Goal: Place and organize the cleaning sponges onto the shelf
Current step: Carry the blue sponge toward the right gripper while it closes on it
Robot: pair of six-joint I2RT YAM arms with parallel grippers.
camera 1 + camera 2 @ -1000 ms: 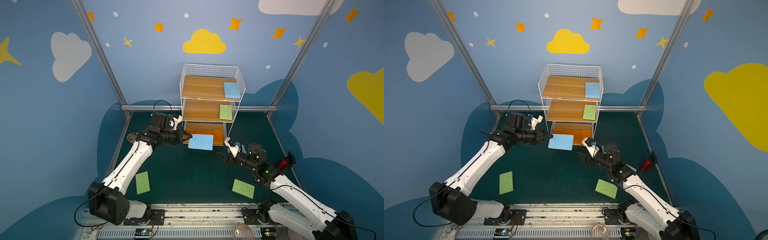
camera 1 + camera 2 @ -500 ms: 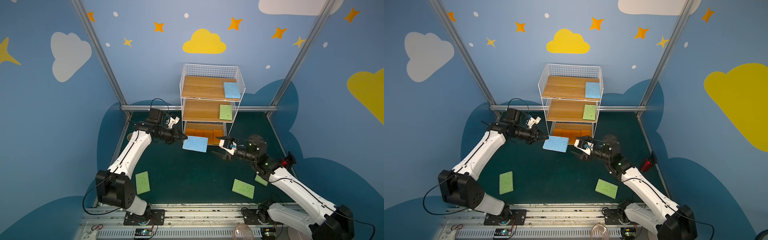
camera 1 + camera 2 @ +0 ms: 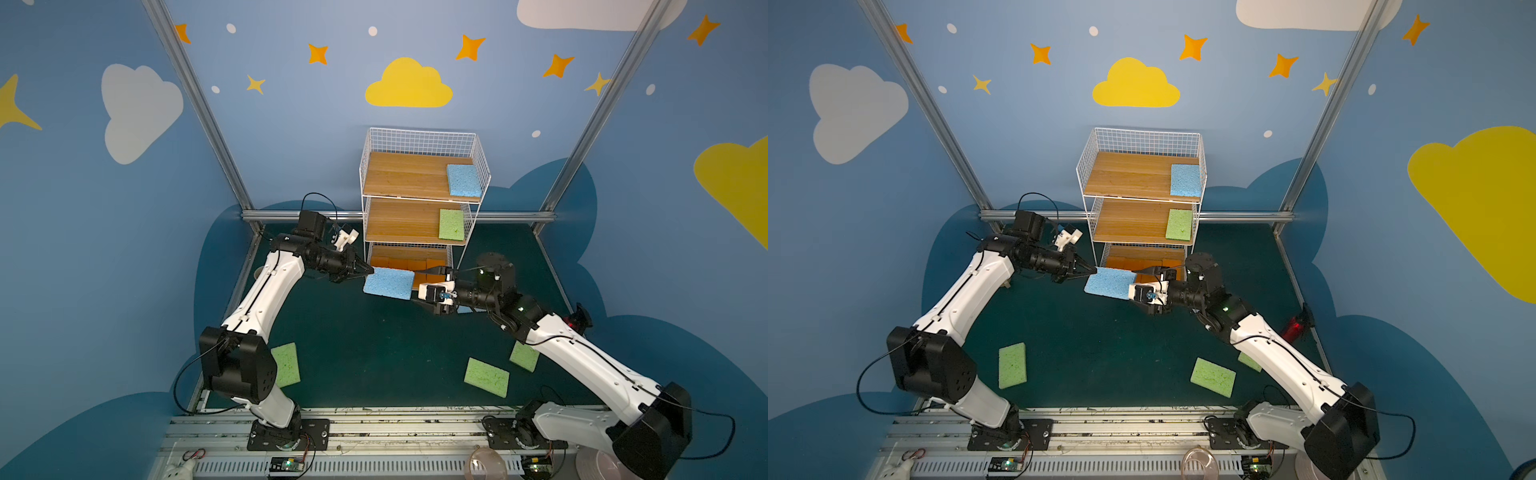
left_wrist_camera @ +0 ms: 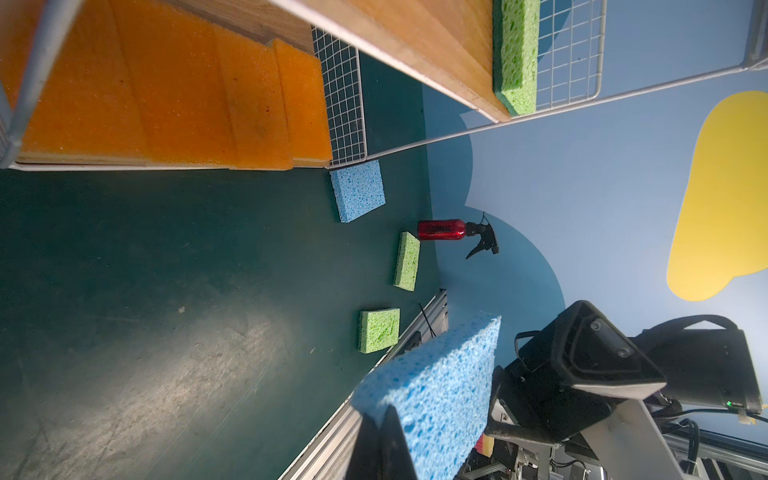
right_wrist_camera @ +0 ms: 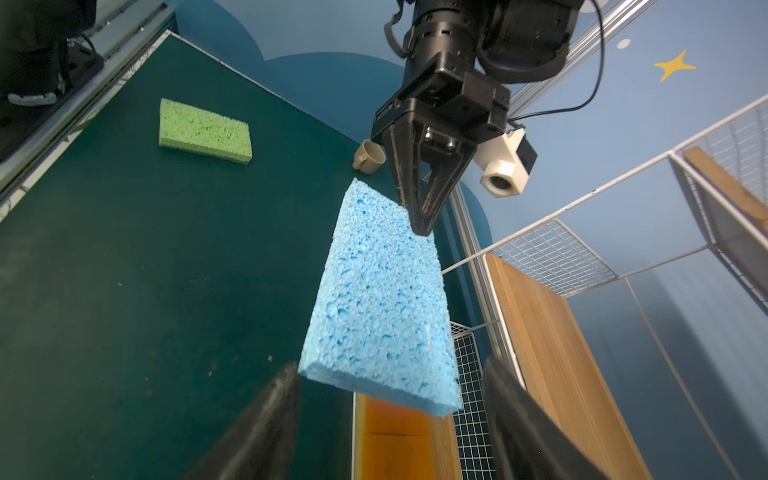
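The blue sponge (image 3: 388,283) hangs in the air just in front of the lowest board of the shelf (image 3: 419,137), clear of the table and slightly tilted. The left gripper (image 3: 369,271) is clamped on one short end of it. The right gripper (image 5: 390,365) has its jaws spread wide on either side of the other end, with a gap on both sides. Up on the shelf a second blue sponge (image 3: 464,180) lies at the right end of the top board, a green sponge (image 3: 451,224) sits at the right end of the middle one, and a row of orange sponges (image 3: 405,262) fills the bottom. The table (image 3: 374,353) is a dark green mat, scuffed pale in patches, with three loose green sponges (image 3: 486,377) on it and a third blue sponge (image 4: 358,196) beside the shelf's foot. A red spray bottle (image 4: 441,230) stands by the right wall and a beige cup (image 5: 369,156) is near the back left. The walls (image 3: 291,145) are blue, painted with clouds and orange stars
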